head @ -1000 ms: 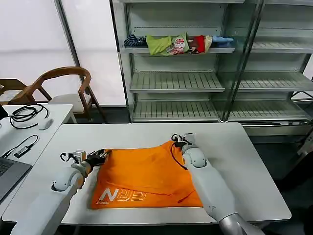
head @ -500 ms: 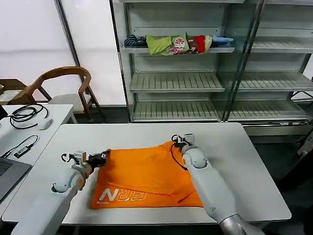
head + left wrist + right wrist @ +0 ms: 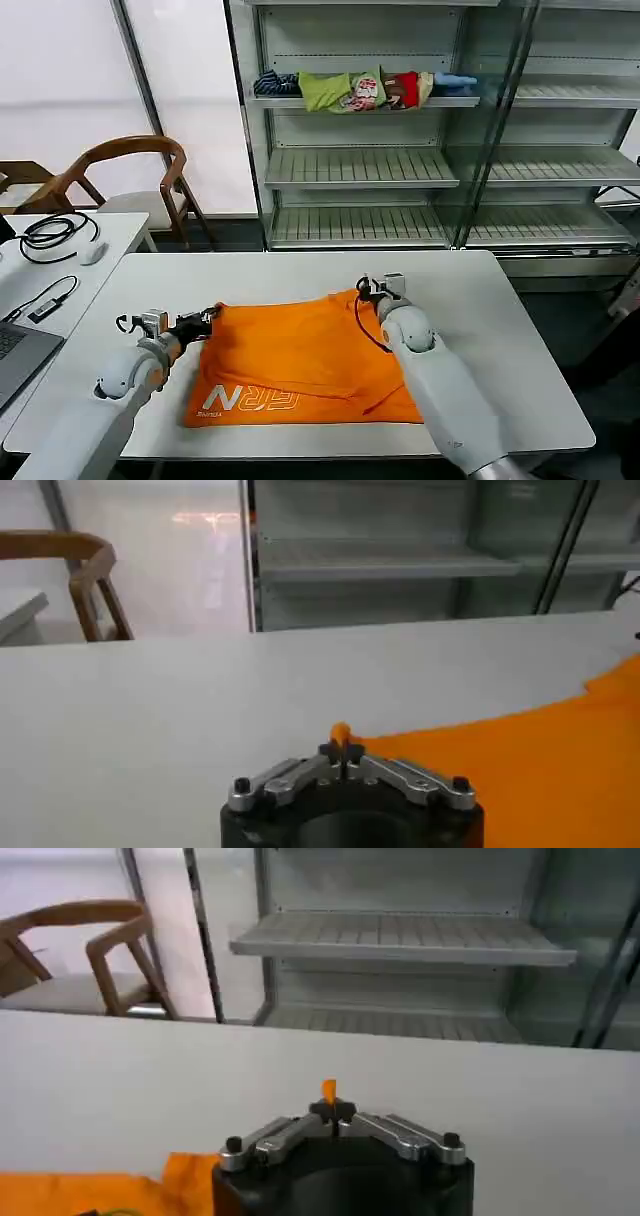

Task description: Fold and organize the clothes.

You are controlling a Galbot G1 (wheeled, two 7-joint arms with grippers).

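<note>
Head view: left gripper [image 3: 212, 318] and right gripper [image 3: 363, 291] each pinch the orange T-shirt's [image 3: 300, 360] far corners on the white table [image 3: 500, 330]

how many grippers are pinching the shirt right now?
2. Left gripper is shut on the far left corner of the orange shirt; right gripper is shut on its far right corner.

Metal shelving [image 3: 400, 170] behind white table [image 3: 520, 340] — wooden chair [image 3: 130, 165] (left).
</note>
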